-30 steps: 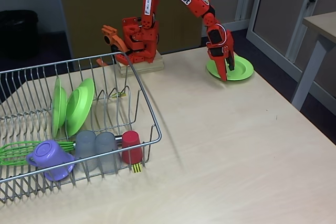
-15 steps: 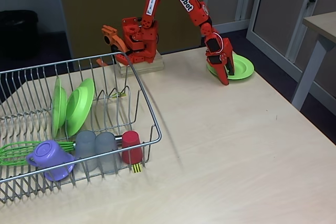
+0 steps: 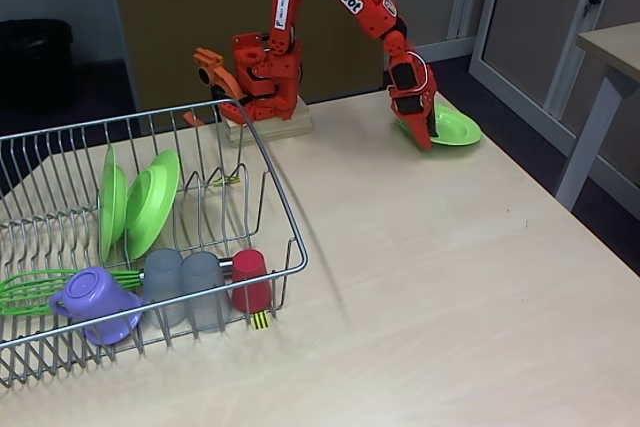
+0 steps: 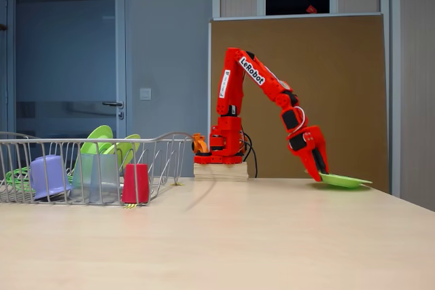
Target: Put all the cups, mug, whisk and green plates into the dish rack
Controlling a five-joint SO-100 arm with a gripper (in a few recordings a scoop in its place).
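My red gripper (image 3: 426,135) (image 4: 321,172) is far back on the right of the table, shut on the near rim of a green plate (image 3: 456,127) (image 4: 346,180). That plate tilts a little, gripped edge raised. In the dish rack (image 3: 272,169) (image 4: 173,138) at the left, two more green plates (image 3: 113,204) (image 3: 152,199) stand upright between prongs. Along its front lie the whisk (image 3: 28,287), the purple mug (image 3: 94,303) (image 4: 47,175), two grey cups (image 3: 163,283) (image 3: 204,288) and the red cup (image 3: 250,280) (image 4: 136,183).
The arm's base (image 3: 262,75) stands on a wooden block at the table's back edge. Bare light wooden tabletop (image 3: 430,277) spreads between rack and gripper. A grey side table (image 3: 610,52) stands off the right edge.
The gripper dropped onto the plate's near rim and closed on it. The plate has shifted slightly and now tilts. Nothing in the rack moved.
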